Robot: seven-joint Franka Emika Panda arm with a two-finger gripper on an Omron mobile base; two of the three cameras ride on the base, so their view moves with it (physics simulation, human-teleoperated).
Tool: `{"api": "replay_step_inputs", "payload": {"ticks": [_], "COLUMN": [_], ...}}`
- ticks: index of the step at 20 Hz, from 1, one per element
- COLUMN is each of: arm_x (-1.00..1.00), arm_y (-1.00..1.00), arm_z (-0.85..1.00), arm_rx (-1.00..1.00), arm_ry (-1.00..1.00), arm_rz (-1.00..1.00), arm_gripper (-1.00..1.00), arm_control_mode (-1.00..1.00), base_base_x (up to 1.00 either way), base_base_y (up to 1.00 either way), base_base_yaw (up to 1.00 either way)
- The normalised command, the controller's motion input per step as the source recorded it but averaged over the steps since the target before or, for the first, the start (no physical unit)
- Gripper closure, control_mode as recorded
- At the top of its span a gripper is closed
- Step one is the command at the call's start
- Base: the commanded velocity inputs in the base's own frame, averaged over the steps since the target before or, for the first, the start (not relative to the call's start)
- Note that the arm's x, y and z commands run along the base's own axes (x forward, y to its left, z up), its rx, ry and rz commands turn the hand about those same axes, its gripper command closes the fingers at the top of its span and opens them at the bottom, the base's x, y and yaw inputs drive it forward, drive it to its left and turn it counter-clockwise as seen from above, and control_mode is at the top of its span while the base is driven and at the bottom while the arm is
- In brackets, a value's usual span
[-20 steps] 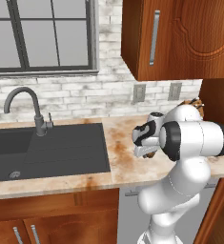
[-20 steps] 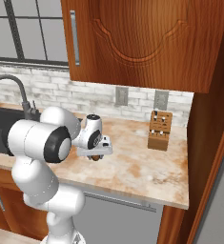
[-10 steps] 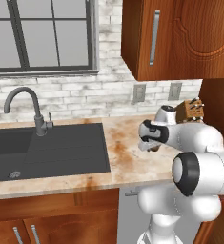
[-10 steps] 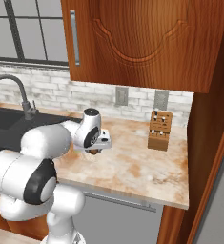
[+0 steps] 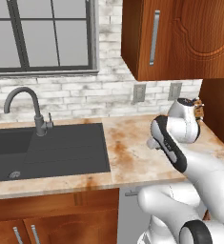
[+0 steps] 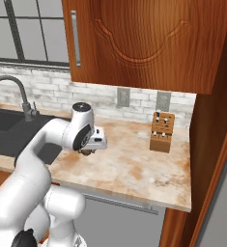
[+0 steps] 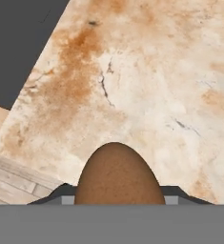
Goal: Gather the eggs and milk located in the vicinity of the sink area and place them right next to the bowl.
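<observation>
Hand: our hand (image 6: 87,151) sits at middle left of the right base view, under the white wrist, above the tabletop; in the hand view the dark finger tips (image 7: 56,194) flank an egg at the bottom edge, so we read the hand as pinching it.
Egg: the brown egg (image 7: 117,175) fills the bottom centre of the hand view, rounded end up in the frame; in the right base view it shows as a small brown shape just under the wrist.
Tabletop: the marbled beige tabletop (image 7: 170,86) with rusty orange stains lies below the egg; we see it apart from the egg, not touching.
Sink: the dark grey sink (image 5: 51,150) takes the left middle of the left base view, its gooseneck faucet (image 5: 25,102) behind it; a dark corner of it shows at upper left of the hand view.
Arm: in the left base view our arm covers the hand at centre right.
Knife block: a wooden knife block (image 6: 162,132) stands at right centre of the right base view, against the brick wall, well apart from the hand.
Cabinets: wooden upper cabinets (image 6: 144,38) hang above the tabletop.
</observation>
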Motion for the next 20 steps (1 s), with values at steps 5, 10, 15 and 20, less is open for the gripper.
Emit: {"api": "replay_step_inputs", "payload": {"ticks": [5, 10, 15, 20], "arm_x": [-0.44, -0.10, 0.00, 0.00], "arm_y": [0.02, 0.10, 0.02, 0.00], "arm_z": [0.55, 0.04, 0.00, 0.00], "arm_rx": [0.00, 0.00, 0.00, 0.00], "arm_ry": [0.01, 0.00, 0.00, -0.01], "arm_rz": [-0.14, -0.15, -0.17, -0.09], "arm_gripper": [1.00, 1.00, 1.00, 1.00], "arm_control_mode": [-1.00, -1.00, -1.00, -1.00], "base_base_x": [0.00, 0.00, 0.00, 0.00], "base_base_y": [0.00, 0.00, 0.00, 0.00], "base_base_yaw": [0.00, 0.00, 0.00, 0.00]}}
